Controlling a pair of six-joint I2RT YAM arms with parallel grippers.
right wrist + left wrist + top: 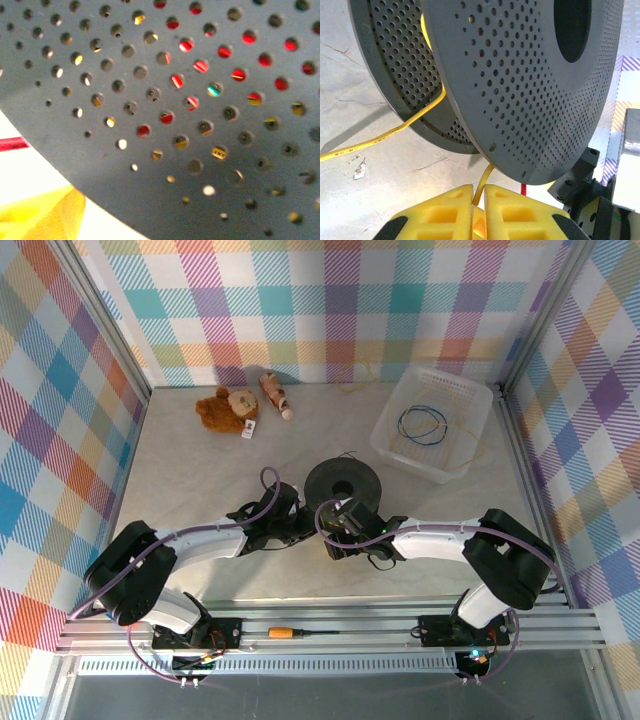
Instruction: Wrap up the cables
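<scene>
Left hand [479, 200] pinches yellow cable [485, 177]; overhead, blue wire [422, 425] in bin [460, 400].

Looked like a robotics lab cell: boxed in by plaid-printed panels [330, 300] on aluminium framing [100, 315], with a pale worktop [320, 430] and a mounting rail [340, 625].

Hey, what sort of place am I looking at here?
Probably a robot test cell in a lab, not a home: a pale tabletop boxed in by colourful plaid-patterned walls, two white robot arms bolted to an aluminium rail, and props like a brown plush teddy bear.
</scene>
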